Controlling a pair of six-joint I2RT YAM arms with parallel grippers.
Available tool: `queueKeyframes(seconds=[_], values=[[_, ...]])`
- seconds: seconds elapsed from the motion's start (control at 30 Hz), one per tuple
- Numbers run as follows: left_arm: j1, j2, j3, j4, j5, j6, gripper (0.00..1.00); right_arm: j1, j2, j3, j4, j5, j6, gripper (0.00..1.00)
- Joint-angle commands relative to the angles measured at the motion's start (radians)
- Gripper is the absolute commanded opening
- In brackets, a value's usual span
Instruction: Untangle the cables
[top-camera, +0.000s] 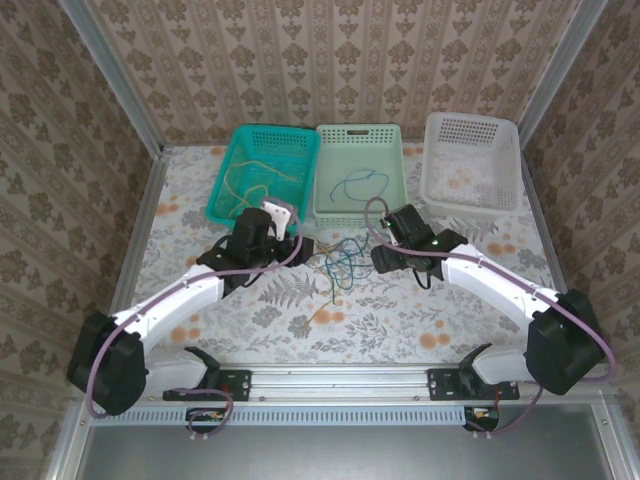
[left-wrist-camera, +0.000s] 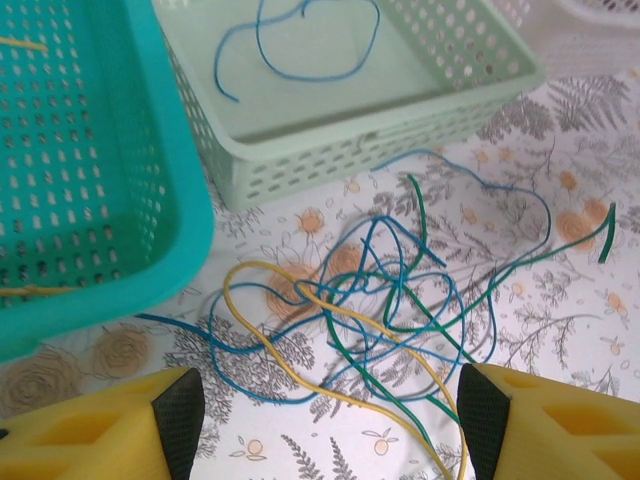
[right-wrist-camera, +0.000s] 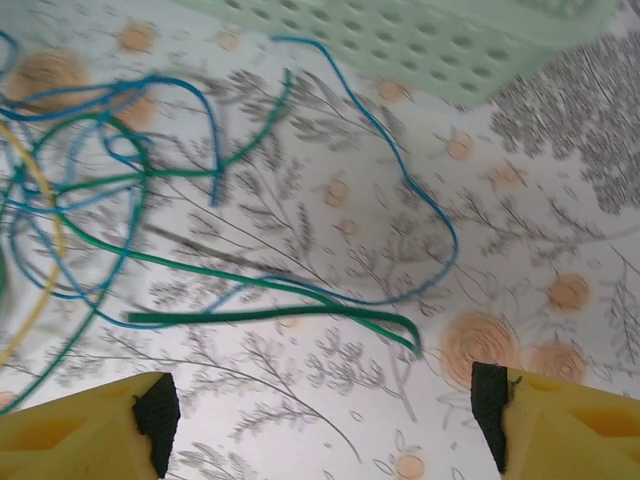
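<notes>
So the cables (top-camera: 338, 262) are sitting in a loose knot on the table (top-camera: 400, 320), just in front of the mint basket (top-camera: 360, 130) and right between my two grippers. From the top the clump runs roughly far to near, with a yellow tail trailing off toward the near edge. On the left wrist cam the tangle (left-wrist-camera: 370, 320) is yellow, blue and green all looped together, and one green end pokes off to the right. On the right wrist cam a green strand (right-wrist-camera: 250, 312) lies mostly crosswise.

Both arms reach in low from the outer corners and angle toward the middle. The left gripper (left-wrist-camera: 320, 420) is spread wide with nothing in it, and the right gripper (right-wrist-camera: 320, 420) is also apart and empty.
</notes>
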Motion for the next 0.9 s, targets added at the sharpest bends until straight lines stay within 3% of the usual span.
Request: queueKeyframes(seconds=[0.0, 0.23, 0.5, 0.7, 0.87], values=[[-0.015, 0.035, 0.046, -0.017, 0.030, 0.009, 0.70, -0.008, -0.041, -0.055, 0.020, -0.010, -0.006, 0.85], [-0.015, 0.049, 0.050, 0.021, 0.028, -0.001, 0.71, -0.083, 0.041, -0.045, 0.015, -0.035, 0.012, 0.83], [-0.014, 0.038, 0.056, 0.002, 0.014, 0.011, 0.71, -0.106, 0.195, -0.023, 0.114, -0.093, 0.020, 0.67], [-0.011, 0.029, 0.051, -0.004, 0.008, 0.014, 0.71, -0.112, 0.179, -0.028, 0.132, -0.093, 0.041, 0.26], [-0.008, 0.026, 0.044, 0.000, 0.004, 0.014, 0.71, -0.112, 0.079, -0.040, 0.055, -0.078, 0.024, 0.05]])
